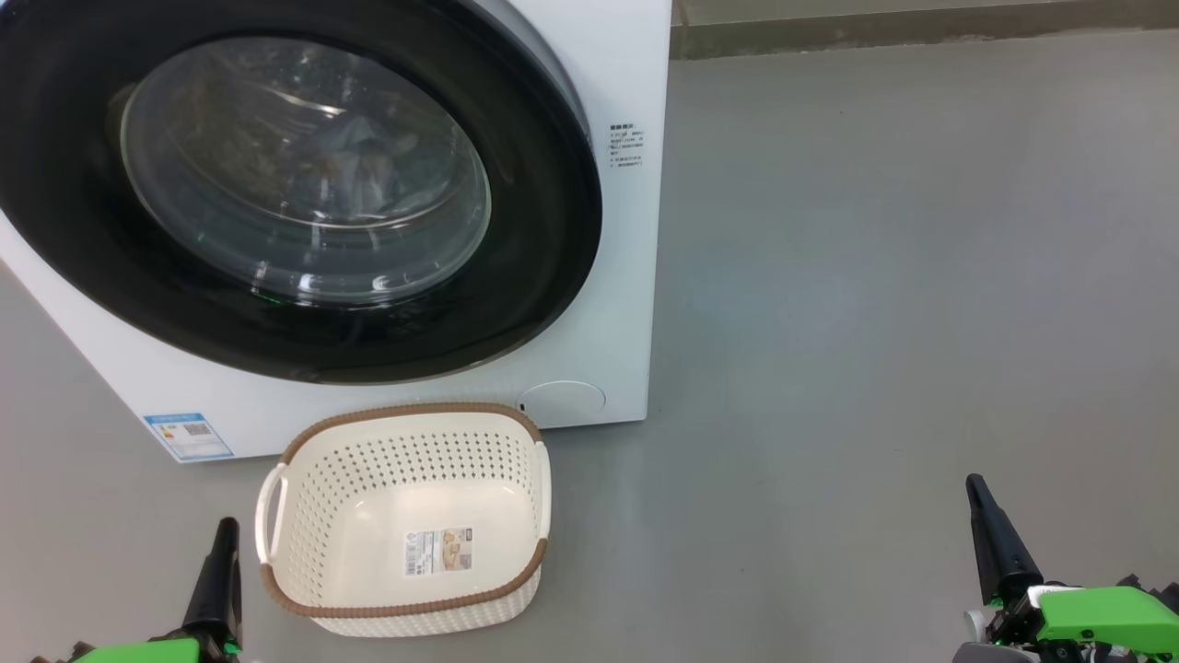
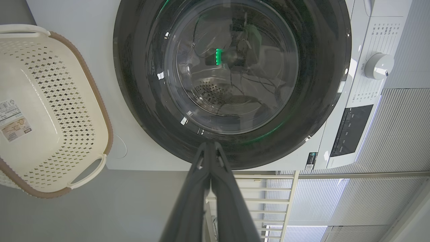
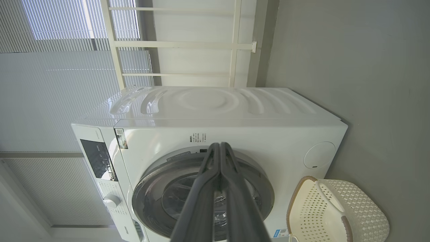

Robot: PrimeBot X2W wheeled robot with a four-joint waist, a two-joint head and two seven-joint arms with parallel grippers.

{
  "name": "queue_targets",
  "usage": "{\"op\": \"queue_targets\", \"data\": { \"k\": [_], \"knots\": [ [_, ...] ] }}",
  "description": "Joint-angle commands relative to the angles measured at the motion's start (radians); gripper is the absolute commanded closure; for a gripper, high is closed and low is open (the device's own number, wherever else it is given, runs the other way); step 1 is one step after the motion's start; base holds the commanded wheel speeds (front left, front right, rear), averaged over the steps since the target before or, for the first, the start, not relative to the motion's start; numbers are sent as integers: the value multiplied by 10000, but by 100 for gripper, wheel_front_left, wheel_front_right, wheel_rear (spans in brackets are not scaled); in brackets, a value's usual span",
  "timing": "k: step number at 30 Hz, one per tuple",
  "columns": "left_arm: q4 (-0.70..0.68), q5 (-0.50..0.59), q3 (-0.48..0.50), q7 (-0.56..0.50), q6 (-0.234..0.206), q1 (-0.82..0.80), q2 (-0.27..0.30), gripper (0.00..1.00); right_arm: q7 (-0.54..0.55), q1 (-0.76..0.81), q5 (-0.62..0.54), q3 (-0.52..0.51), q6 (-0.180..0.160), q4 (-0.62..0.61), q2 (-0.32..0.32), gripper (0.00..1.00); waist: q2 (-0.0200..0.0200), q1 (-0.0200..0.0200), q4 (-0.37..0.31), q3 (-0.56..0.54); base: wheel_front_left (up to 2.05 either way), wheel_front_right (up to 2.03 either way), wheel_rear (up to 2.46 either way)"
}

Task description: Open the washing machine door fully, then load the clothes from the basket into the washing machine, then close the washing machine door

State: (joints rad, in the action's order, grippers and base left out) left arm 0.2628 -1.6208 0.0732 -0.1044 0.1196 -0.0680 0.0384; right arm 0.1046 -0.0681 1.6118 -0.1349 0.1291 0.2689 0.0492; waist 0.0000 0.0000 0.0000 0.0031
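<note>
**Both pincers pressed together, door closed, basket by the machine**

**Head view.** The left pincer (image 1: 227, 527) stands at the lower left. Its two dark fingers are pressed together and hold nothing. Just to its right, near but apart from it, the basket (image 1: 405, 409) sits on the grey floor (image 1: 875, 276). A label sticker (image 1: 438, 551) shows on the basket's bare bottom. Beyond the pincer's tip and the basket rises the washing machine (image 1: 617, 304). The washing machine door (image 1: 83, 239) lies flat against its front, closed. Behind the glass sits a pale blue bundle, seemingly the clothes (image 1: 355, 157), blurred by reflections. The right pincer (image 1: 973, 481) stands at the lower right, its fingers likewise together and empty. It is well apart from the basket and the machine, which both lie to its left.

**Left wrist view.** The left pincer (image 2: 211, 144) has its fingers meeting at the tips. The tips point at the lower edge of the door's black ring (image 2: 134, 101); I cannot tell whether they touch it. The basket (image 2: 67, 94) lies off to the pincer's left. A white dial (image 2: 379, 65) and a dark control panel (image 2: 351, 129) lie far to its right.

**Right wrist view.** The right pincer (image 3: 220, 145) has its fingers together. Its tips show against the machine's white front (image 3: 268, 141), just above the door (image 3: 147, 188). To the pincer's right is a round flap (image 3: 319, 154), and below that the basket (image 3: 356, 205).
</note>
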Motion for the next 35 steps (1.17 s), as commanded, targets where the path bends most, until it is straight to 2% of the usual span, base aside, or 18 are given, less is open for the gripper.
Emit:
{"op": "queue_targets", "data": {
  "k": [1,35],
  "knots": [
    [-178,75,350,-42,111,-395,165,100,72,-396,-18,228,16,-243,30,100,0,0,0,0,0,0,0],
    [-178,98,377,-65,111,-397,145,100,82,-397,-28,216,16,-242,21,100,0,0,0,0,0,0,0]
  ]
}}
